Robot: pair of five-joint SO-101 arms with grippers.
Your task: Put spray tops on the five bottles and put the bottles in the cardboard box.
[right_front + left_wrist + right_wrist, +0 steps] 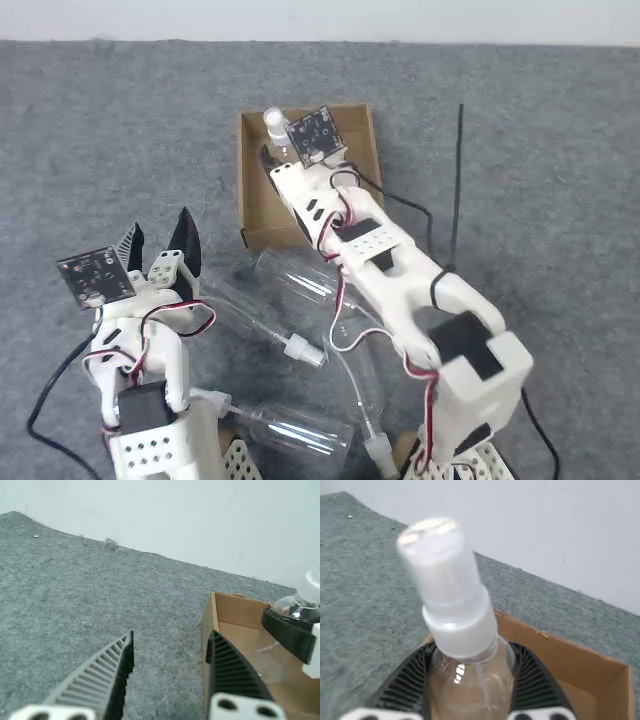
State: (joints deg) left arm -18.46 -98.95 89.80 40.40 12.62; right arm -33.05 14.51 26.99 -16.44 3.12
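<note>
**Boxing a capped bottle**

Right claw [470, 682] is clamped on the shoulder of a clear bottle [470, 690], just under its spray top [445, 580], above the cardboard box [256, 205] near its 11 o'clock corner. The bottle's long axis looks near upright, top uppermost, leaning slightly. The next move is probably to lower it to the box floor and let go. Left claw [160, 238] is spread wide and holds nothing, at 8 o'clock of the box. Other bottles [295, 432] lie on the counter [540, 150] at 6 o'clock.

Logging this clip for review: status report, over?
Right end effector shut on capped bottle at the cardboard box. Left end effector open, empty, beside box. Loose bottles lying between the arms.
</note>
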